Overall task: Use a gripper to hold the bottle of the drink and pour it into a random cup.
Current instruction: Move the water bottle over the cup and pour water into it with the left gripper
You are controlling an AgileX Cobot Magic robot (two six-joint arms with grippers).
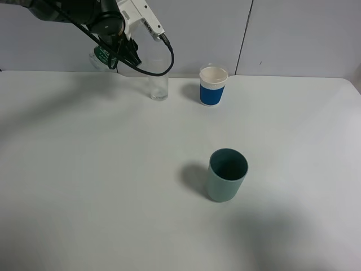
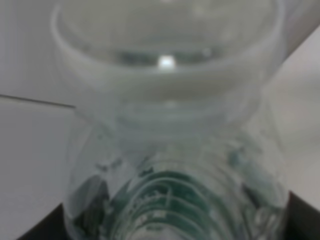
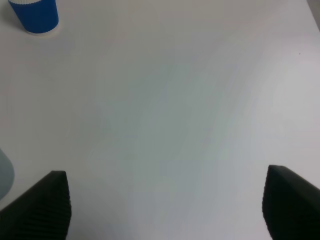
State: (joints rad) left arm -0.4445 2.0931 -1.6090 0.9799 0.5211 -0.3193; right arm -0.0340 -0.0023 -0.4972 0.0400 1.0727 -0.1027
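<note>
Where the high view reaches its upper left corner, the left gripper (image 1: 121, 51) hangs over the far edge of the white table (image 1: 113, 186). It is closed on the bottle (image 1: 103, 55), whose green label shows beside the black fingers. The bottle is lifted off the table, up and just to the left of the glass (image 1: 159, 86). A black cable (image 1: 163, 63) loops down from the wrist across the top of the glass, which stands upright near the back wall. The left wrist view is filled by the bottle (image 2: 175, 200), with dark fingers (image 2: 42, 225) at either side of it. Beyond its ribbed neck lies a wide clear rim, too blurred to tell whose it is. Right of the glass, and apart from it, stands the white paper cup (image 1: 213, 86) with its blue band. The grey-green cup (image 1: 227, 175) stands nearer the front, well apart from both. In the right wrist view, the right gripper (image 3: 167, 205) is spread wide over bare table, holding nothing. The paper cup (image 3: 35, 15) is far ahead of it.
</note>
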